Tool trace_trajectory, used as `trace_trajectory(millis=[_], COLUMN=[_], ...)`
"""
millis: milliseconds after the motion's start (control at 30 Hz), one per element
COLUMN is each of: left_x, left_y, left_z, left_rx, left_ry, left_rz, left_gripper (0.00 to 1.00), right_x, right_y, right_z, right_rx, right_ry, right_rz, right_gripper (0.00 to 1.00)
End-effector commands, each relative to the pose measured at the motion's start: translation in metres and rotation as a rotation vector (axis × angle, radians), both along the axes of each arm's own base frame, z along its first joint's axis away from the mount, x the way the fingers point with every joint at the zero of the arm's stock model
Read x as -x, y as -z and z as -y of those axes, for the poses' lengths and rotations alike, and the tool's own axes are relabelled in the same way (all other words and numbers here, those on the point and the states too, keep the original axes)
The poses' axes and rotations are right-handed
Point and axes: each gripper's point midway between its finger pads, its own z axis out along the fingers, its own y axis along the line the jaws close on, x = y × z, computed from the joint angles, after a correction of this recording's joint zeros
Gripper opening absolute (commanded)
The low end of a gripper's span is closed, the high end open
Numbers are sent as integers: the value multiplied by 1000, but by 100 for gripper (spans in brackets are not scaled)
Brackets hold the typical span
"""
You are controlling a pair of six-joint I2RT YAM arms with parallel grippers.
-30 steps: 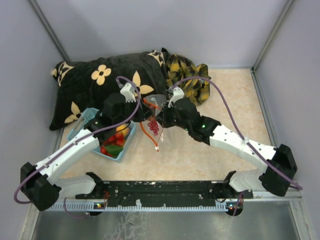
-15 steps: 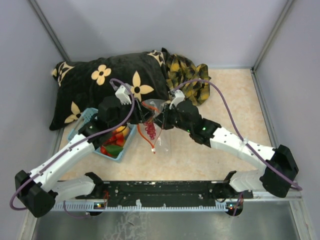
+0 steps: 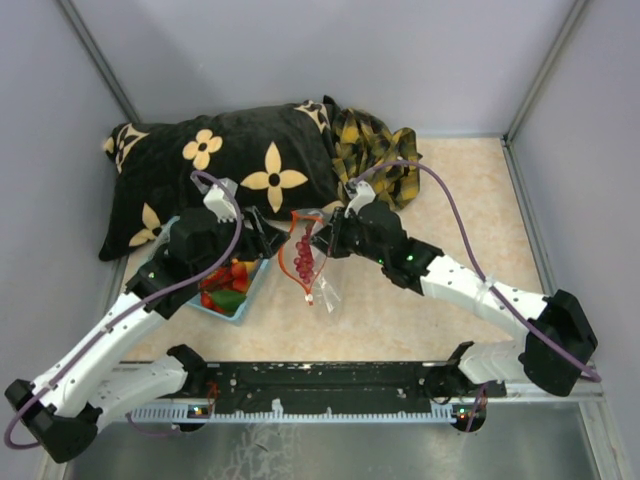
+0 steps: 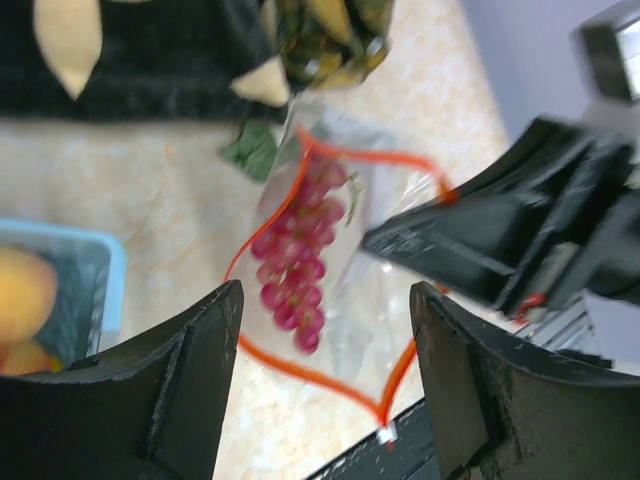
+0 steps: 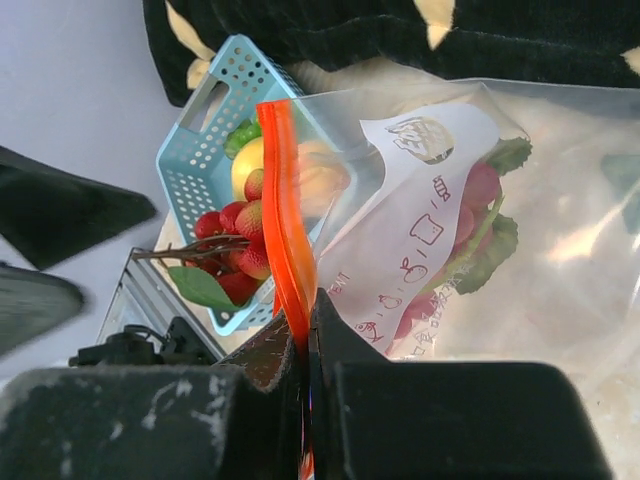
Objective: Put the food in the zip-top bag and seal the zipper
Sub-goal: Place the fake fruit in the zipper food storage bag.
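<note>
One grape bunch [image 4: 298, 250] now inside bag [image 5: 560, 230] | left gripper [image 4: 325, 300] spread, backed off | right gripper [image 5: 305, 320] pinching zipper [image 5: 283, 210] | left gripper to zipper next

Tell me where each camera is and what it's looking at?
Top camera: up high behind the robot, looking down at the table; left arm and right arm show, bases at the bottom.
Left wrist camera: on the left arm, looking past its open left gripper at the grapes inside the bag.
Right wrist camera: on the right arm; its right gripper pinches the bag's red strip, basket behind.
Shared: both wrist cameras see the bag.
</note>
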Motion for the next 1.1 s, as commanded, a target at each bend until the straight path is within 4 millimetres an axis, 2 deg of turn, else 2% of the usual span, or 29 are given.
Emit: trace_trajectory(millis=[0,167,267,333,467,567,667,800,867,967,1067], left_x=[6,-4,-10,-11,-12,-16,-22,-29,-33,-39,-42], left_y=[60,81,98,103,97,86,65,19,3,-12,-15], left_z=[-5,1,1,3,12,10,4,-2,-3,-1,4], left_rx=[-83,-124,-165,-174,-161,-172,-204,-246,-276,-295,-294], left_ry=[-19,-17,-34,-26,21,16,-8,-21,-19,-12,4], left_rz=[-143,-171,-207,-221,-193,-162,-124,-62,-48,-26,-22], left_gripper=[73,70,63,53,32,11,0,0,0,0,0], right_x=[-4,-2,0,0,-1,-3,-9,-20,-26,-31,-34], right_y=[-35,-35,-36,-36,-31,-28,-24,-25,-37,-49,-59], right_z=[-3,-6,-6,-4,-1,3,15,41,54,75,97], right_rx=[-107,-114,-117,-116,-93,-67,18,197,279,404,510], right_ry=[-6,-23,-29,-27,-18,-9,31,101,134,171,221], right_rz=[72,68,68,71,65,61,65,104,134,165,190], right_gripper=[0,0,0,0,0,0,0,0,0,0,0])
